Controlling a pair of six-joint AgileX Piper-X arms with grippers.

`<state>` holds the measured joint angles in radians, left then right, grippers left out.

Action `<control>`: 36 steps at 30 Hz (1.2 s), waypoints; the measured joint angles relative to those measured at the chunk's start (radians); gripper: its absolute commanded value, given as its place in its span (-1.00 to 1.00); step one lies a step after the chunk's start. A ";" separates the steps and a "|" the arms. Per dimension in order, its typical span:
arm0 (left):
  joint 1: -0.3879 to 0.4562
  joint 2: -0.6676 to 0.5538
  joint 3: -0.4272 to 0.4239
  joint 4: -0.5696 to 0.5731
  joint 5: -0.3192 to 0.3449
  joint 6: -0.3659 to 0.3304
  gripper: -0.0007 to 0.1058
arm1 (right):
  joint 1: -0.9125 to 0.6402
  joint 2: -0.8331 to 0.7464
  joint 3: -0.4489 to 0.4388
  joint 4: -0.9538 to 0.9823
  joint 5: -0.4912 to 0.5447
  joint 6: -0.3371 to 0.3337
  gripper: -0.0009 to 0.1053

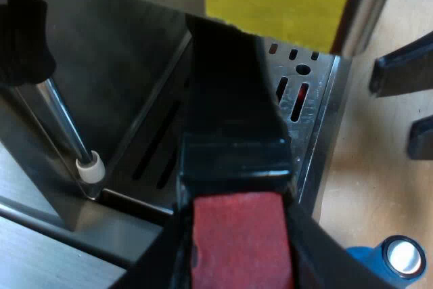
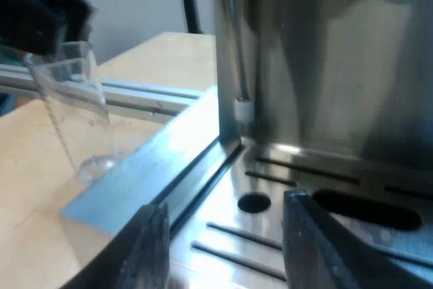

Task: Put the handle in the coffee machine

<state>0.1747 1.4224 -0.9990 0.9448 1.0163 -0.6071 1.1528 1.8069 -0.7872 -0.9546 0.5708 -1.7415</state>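
The holder's dark handle [image 1: 230,99] stretches out over the espresso machine's slotted drip tray [image 1: 308,109], its red end [image 1: 237,241] nearest the camera. My left gripper [image 1: 233,258] is shut on the handle at the red end, one black finger on each side. The holder's metal end is hidden behind the handle. My right gripper [image 2: 226,248] hangs open just above the drip tray [image 2: 270,235] with nothing between its fingers [image 2: 145,248]. The right arm's two fingers [image 1: 402,72] also show beside the tray's edge, over the wooden table.
The steam wand [image 1: 64,126] with its white tip [image 2: 243,109] comes down to the tray's corner. A blue tamper [image 1: 399,258] stands on the table beside the machine. A measuring glass [image 2: 71,99] stands on the wood in front of an aluminium rail [image 2: 142,96].
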 measured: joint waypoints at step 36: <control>0.000 0.000 0.000 0.000 0.000 0.000 -0.96 | -0.105 0.162 -0.280 0.013 0.228 -0.105 -0.24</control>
<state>0.1747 1.4224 -0.9990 0.9448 1.0163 -0.6071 1.0482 1.9694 -1.0671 -0.9420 0.7986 -1.8464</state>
